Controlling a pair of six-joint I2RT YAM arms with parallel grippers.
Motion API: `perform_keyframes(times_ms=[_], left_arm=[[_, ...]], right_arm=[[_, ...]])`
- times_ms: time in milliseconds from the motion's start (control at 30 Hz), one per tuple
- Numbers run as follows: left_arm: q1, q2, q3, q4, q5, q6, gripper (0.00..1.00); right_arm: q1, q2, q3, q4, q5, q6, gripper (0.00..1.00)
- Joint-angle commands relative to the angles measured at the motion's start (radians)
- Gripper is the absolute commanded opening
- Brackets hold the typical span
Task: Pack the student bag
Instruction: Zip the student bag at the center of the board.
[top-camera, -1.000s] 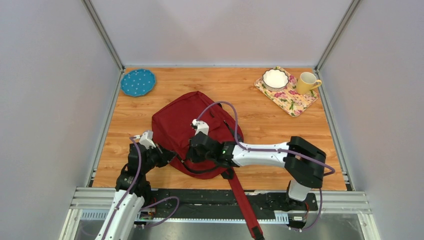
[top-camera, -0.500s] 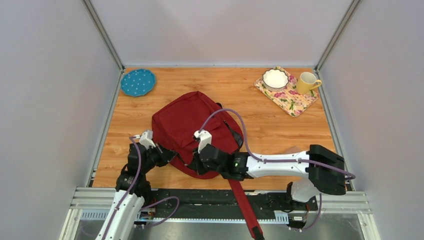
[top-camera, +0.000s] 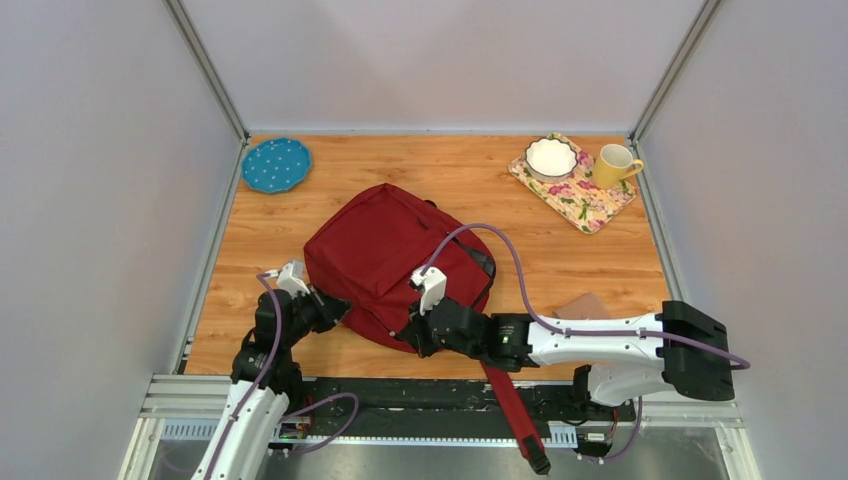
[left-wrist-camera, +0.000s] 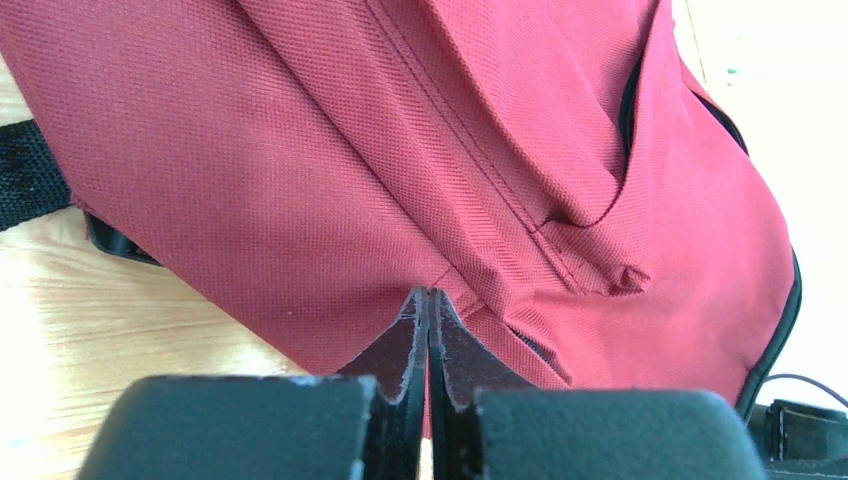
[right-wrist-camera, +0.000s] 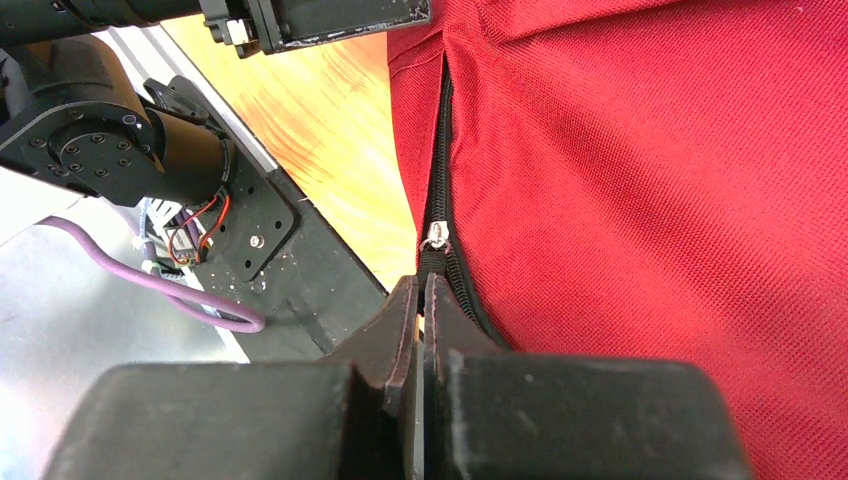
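Right gripper (right-wrist-camera: 419, 284), clamped on the zipper pull (right-wrist-camera: 431, 262) at the near edge of the mid-table student bag (top-camera: 385, 255), faces a zipper track (right-wrist-camera: 441, 130) running left toward the left gripper (left-wrist-camera: 428, 297), pinched shut on the bag's near-left corner.

The right tool (right-wrist-camera: 420, 287) has its two black fingers pressed together, with no gap between them. The tips meet on the black zipper (right-wrist-camera: 443, 130) of the student bag (right-wrist-camera: 680, 200), just below the small metal slider (right-wrist-camera: 437, 237); the pull tab (right-wrist-camera: 430, 263) goes in between them. The red fabric fills the right side. On the left lies a strip of wooden tabletop (right-wrist-camera: 320, 130), then a black base plate (right-wrist-camera: 260, 235), a purple cable (right-wrist-camera: 150, 282) and a joint of the left arm (right-wrist-camera: 100, 140).
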Motion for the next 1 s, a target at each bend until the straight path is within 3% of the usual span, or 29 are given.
perform_keyframes(times_ms=[0, 33, 133, 400, 600, 800, 967], left_arm=[[0.004, -0.004, -0.045, 0.004, 0.066, -0.046, 0.12], [0.004, -0.009, -0.048, 0.044, 0.097, -0.076, 0.39], [0.006, -0.035, -0.04, 0.05, 0.155, -0.132, 0.69], [0.006, -0.082, 0.015, -0.148, 0.216, -0.201, 0.72], [0.004, -0.106, 0.087, -0.374, 0.148, -0.121, 0.73], [0.004, -0.086, 0.089, -0.424, 0.14, -0.094, 0.74], [0.004, -0.099, 0.037, -0.311, 0.164, -0.147, 0.75]], right_arm=[[0.009, -0.011, 0.021, 0.034, 0.023, -0.046, 0.0], [0.009, -0.003, 0.026, 0.04, 0.022, -0.043, 0.0], [0.007, 0.024, 0.041, 0.045, 0.023, -0.036, 0.0], [0.009, 0.046, 0.067, 0.043, 0.041, -0.029, 0.0], [0.007, 0.061, 0.092, 0.025, 0.061, -0.039, 0.0], [0.006, 0.076, 0.109, 0.025, 0.064, -0.038, 0.0], [0.006, 0.092, 0.12, 0.025, 0.049, -0.036, 0.0]])
